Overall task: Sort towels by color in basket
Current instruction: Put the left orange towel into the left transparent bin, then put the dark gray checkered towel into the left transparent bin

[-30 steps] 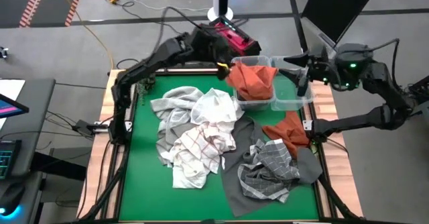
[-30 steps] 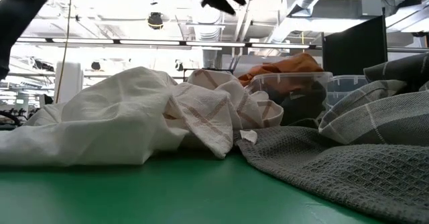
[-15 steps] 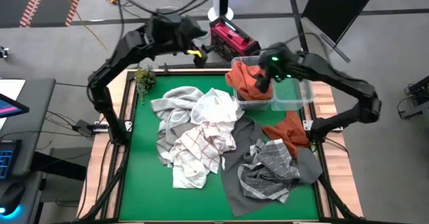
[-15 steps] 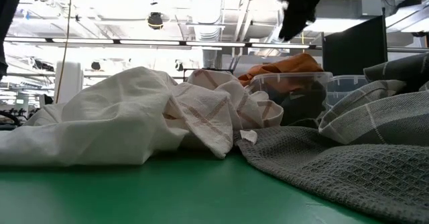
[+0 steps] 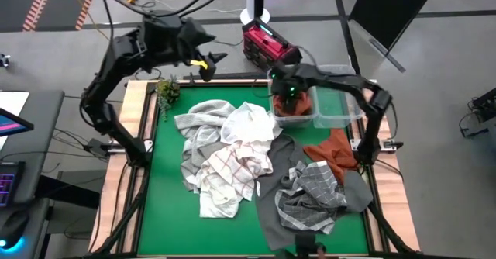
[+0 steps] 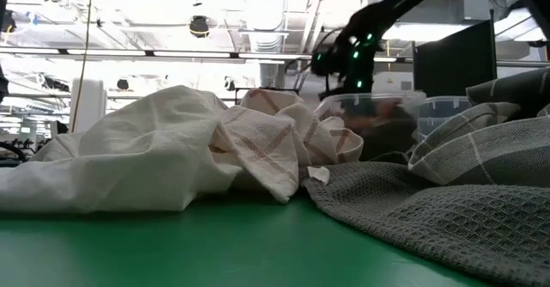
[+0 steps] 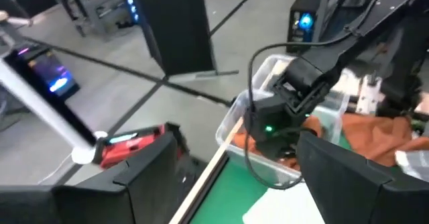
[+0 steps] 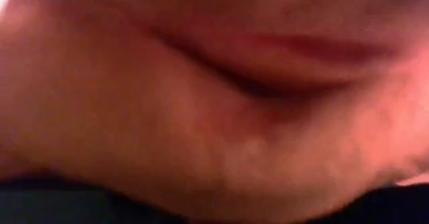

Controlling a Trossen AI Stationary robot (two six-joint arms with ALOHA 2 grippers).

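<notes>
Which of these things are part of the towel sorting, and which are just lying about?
Part of the job:
rust-orange towel in the bin
clear bins
second rust-orange towel
white towel
red-checked towel
grey checked towel
right gripper, down in the bin

Just lying about:
small plant
red device

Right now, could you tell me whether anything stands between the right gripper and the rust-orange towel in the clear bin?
Nothing visible does. The right gripper is down inside the clear bin, and its wrist camera is filled with the rust-orange towel, pressed close against it.
</notes>
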